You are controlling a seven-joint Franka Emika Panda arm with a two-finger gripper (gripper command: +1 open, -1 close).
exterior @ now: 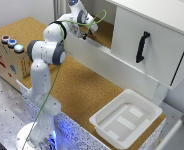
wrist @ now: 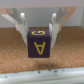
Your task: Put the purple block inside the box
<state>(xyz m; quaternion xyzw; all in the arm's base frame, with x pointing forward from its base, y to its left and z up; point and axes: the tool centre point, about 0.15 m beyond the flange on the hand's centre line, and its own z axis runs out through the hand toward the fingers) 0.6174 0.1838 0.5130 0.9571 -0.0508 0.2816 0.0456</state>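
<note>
The purple block [wrist: 39, 46], a cube with a yellow letter A on its face, rests on the cork shelf floor in the wrist view. My gripper [wrist: 39, 41] has a finger pressed against each side of the block, so it is shut on it. In the exterior view the gripper [exterior: 84, 34] reaches into the open recess at the back, and the block is hidden there. The box [exterior: 108, 105], a shallow white bin with a ribbed floor, sits at the near right end of the cork table, far from the gripper.
A white cabinet with a black handle [exterior: 142, 46] stands to the exterior view's right of the recess. A brown cardboard box with coloured buttons [exterior: 9, 56] is at the left. A white ledge [exterior: 99, 57] fronts the recess. A green cable [exterior: 59, 75] trails along the arm.
</note>
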